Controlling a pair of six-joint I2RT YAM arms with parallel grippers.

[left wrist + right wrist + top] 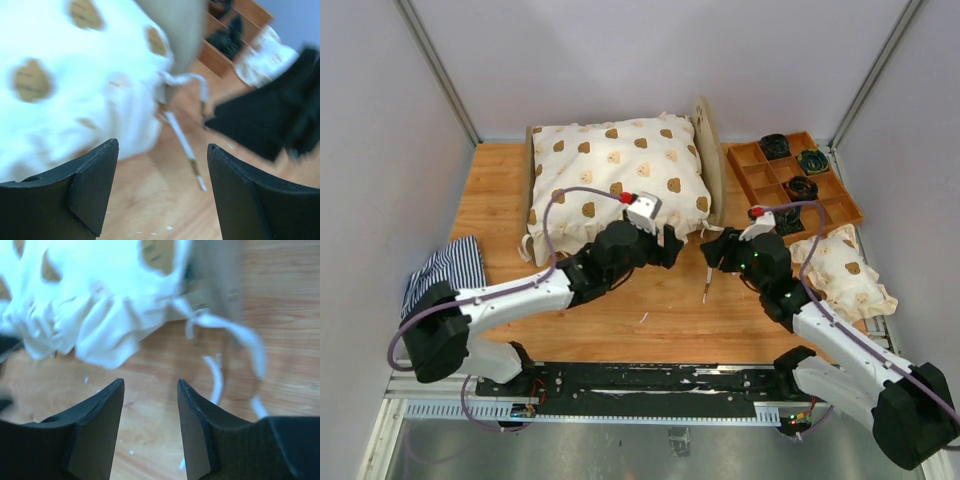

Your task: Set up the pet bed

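The pet bed stands at the back middle of the table, a light plywood frame with a rounded headboard on its right. A white cushion with brown bear prints lies on it, its frilled corner hanging over the near edge. A white tie string dangles from that corner onto the table. My left gripper is open just in front of the corner, holding nothing. My right gripper faces it, open and empty. The string lies between the two grippers, and it also shows in the right wrist view.
A brown wooden tray with square compartments holding dark items sits at the back right. A small bear-print pillow lies near the right edge, partly under my right arm. A navy-and-white striped cloth hangs at the left edge.
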